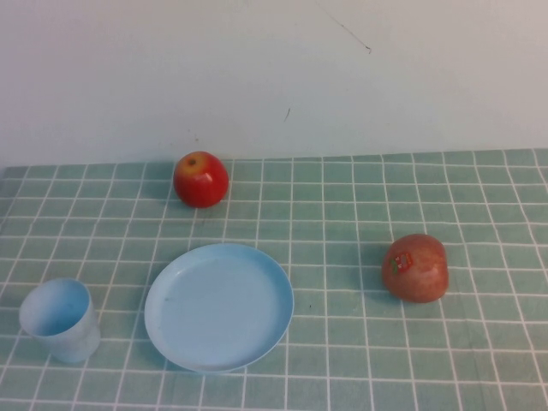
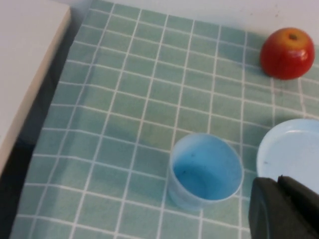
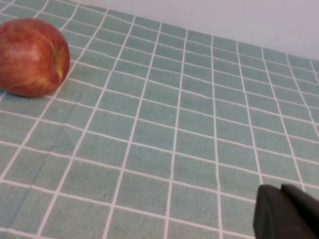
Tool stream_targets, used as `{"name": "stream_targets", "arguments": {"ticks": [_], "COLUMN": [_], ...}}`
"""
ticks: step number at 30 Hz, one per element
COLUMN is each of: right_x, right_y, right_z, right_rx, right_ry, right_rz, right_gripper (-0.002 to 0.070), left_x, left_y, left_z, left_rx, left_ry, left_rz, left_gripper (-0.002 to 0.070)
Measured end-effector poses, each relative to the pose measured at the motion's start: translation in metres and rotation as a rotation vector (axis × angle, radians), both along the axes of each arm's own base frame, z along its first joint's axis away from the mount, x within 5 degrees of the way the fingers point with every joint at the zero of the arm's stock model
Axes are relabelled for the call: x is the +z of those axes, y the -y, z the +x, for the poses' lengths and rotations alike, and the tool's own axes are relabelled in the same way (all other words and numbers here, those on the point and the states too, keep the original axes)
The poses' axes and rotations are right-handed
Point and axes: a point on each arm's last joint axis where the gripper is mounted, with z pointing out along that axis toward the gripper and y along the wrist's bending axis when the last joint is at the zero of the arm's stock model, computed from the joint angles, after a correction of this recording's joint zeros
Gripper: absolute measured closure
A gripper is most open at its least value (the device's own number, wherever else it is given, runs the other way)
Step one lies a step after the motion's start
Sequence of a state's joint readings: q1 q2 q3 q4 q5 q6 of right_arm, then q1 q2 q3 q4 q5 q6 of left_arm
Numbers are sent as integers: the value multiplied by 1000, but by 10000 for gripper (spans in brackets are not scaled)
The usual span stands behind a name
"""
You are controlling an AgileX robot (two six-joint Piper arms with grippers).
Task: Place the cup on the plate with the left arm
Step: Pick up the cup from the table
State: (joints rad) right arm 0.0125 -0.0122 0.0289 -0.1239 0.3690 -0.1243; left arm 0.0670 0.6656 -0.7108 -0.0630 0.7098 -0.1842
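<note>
The light-blue cup (image 1: 58, 318) stands upright and empty at the front left of the checked cloth. The round light-blue plate (image 1: 218, 306) lies just right of it, a small gap between them. Neither gripper shows in the high view. In the left wrist view the cup (image 2: 204, 169) and the plate's rim (image 2: 291, 149) lie ahead of my left gripper (image 2: 279, 186). Its black fingers are together and empty, high up in front of the cup and plate. My right gripper (image 3: 281, 191) is shut and empty over bare cloth.
A red-yellow apple (image 1: 201, 178) sits behind the plate near the wall and also shows in the left wrist view (image 2: 287, 52). A second red apple (image 1: 415, 267) lies right of the plate and shows in the right wrist view (image 3: 31, 57). The cloth's left edge (image 2: 47, 124) borders a white board (image 2: 25, 64).
</note>
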Motion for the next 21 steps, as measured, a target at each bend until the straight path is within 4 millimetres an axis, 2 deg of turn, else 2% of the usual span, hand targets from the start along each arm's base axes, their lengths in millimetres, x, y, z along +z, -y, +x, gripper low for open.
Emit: {"name": "stream_targets", "arguments": {"ticks": [6,8,12,17,19,21], "right_x": [0,0,0,0,0,0], "right_y": [0,0,0,0,0,0], "right_z": [0,0,0,0,0,0], "right_rx": [0,0,0,0,0,0], "right_ry": [0,0,0,0,0,0], "right_rz": [0,0,0,0,0,0], "right_gripper": [678,678,678,678,678,678], "left_x": [22,26,28,9,0,-13], "left_y": [-10,-14,-18,-17,-17,-17], "left_z": [33,51,88,132,143,155], "left_rx": [2,5,8,-45,-73,-91], "left_ry": [-278,-392,-508,-601,-636,-673], "left_rz": [106,123,131,114,114,116], "left_gripper": [677,677,677,663,629,564]}}
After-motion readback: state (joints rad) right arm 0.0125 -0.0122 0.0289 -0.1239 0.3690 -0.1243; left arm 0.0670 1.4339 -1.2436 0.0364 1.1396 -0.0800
